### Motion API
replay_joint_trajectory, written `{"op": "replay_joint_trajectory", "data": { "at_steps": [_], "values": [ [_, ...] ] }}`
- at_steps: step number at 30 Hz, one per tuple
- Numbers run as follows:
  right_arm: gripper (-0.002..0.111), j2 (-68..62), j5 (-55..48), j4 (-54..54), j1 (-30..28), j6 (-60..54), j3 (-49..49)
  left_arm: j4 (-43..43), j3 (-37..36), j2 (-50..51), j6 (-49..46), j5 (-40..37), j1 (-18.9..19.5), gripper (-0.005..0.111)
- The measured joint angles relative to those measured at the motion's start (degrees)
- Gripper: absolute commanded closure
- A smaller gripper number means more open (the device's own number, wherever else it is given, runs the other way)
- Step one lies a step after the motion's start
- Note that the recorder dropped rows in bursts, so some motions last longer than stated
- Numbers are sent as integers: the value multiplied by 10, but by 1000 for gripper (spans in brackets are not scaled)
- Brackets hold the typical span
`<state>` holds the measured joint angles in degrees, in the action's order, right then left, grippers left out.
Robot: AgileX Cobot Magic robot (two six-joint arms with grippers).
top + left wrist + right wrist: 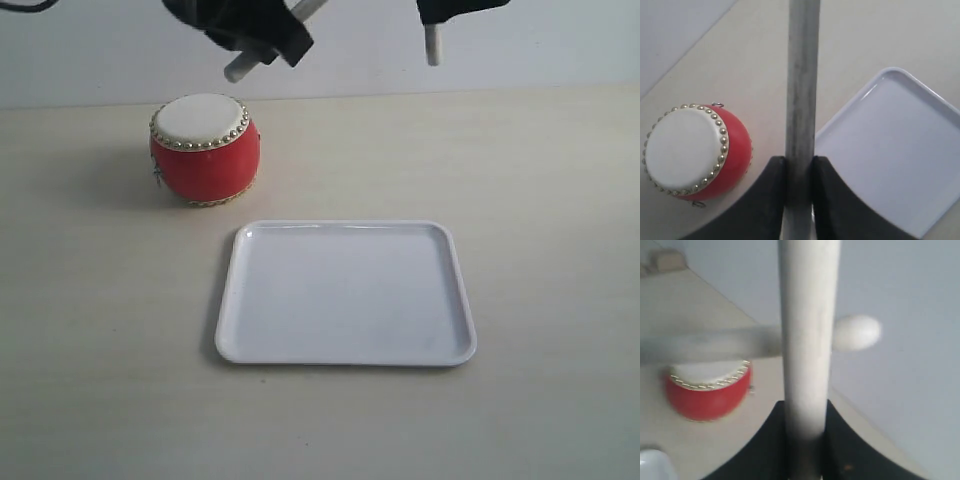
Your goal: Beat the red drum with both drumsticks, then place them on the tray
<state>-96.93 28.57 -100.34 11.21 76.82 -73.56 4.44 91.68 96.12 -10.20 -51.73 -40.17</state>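
The red drum (205,150) stands upright on the table, behind the left corner of the white tray (345,292), which has nothing on it. Both grippers hang high over the table's far side. My left gripper (268,38) is shut on a drumstick (802,75), whose butt end (240,68) pokes out above the drum's right side. My right gripper (440,12) is shut on the other drumstick (807,330), its end (432,45) pointing down over the far edge. In the right wrist view the left stick (715,345) crosses as a blur above the drum (707,390), rounded tip (857,332) showing.
The pale wooden table (550,200) runs wide around the drum and tray. A light wall (530,60) rises right behind its far edge. A small beige object (667,260) sits at the table's far end in the right wrist view.
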Motion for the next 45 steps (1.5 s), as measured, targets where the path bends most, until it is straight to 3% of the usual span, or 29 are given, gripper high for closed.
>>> {"op": "replay_joint_trajectory", "data": {
  "at_steps": [3, 8, 11, 14, 19, 21, 24, 31, 39, 45],
  "values": [
    [108, 0, -153, -4, 24, -133, 0, 16, -87, -52, 25, 53, 0, 107],
    [108, -12, -382, 44, 46, -288, -1, 82, -176, -111, 87, 70, 0, 107],
    [108, -24, -455, 233, 54, -471, -4, 181, -213, -127, 184, 70, 0, 107],
    [108, -41, -555, 497, 66, -707, -25, 264, -244, -131, 270, 53, 10, 107],
    [108, -75, -754, 860, 72, -911, -114, 287, -289, -131, 301, 42, 46, 107],
    [108, -90, -841, 947, 87, -946, -158, 271, -307, -131, 297, 42, 66, 107],
    [108, -120, -953, 984, 121, -959, -230, 205, -320, -131, 246, 44, 101, 107],
    [108, -187, -979, 995, 194, -935, -329, -4, -322, -102, 32, 80, 173, 107],
    [108, -263, -984, 996, 232, -936, -350, -32, -322, -31, 9, 116, 226, 107],
    [108, -302, -987, 996, 234, -941, -352, -33, -322, -38, 11, 121, 230, 107]
  ]
}}
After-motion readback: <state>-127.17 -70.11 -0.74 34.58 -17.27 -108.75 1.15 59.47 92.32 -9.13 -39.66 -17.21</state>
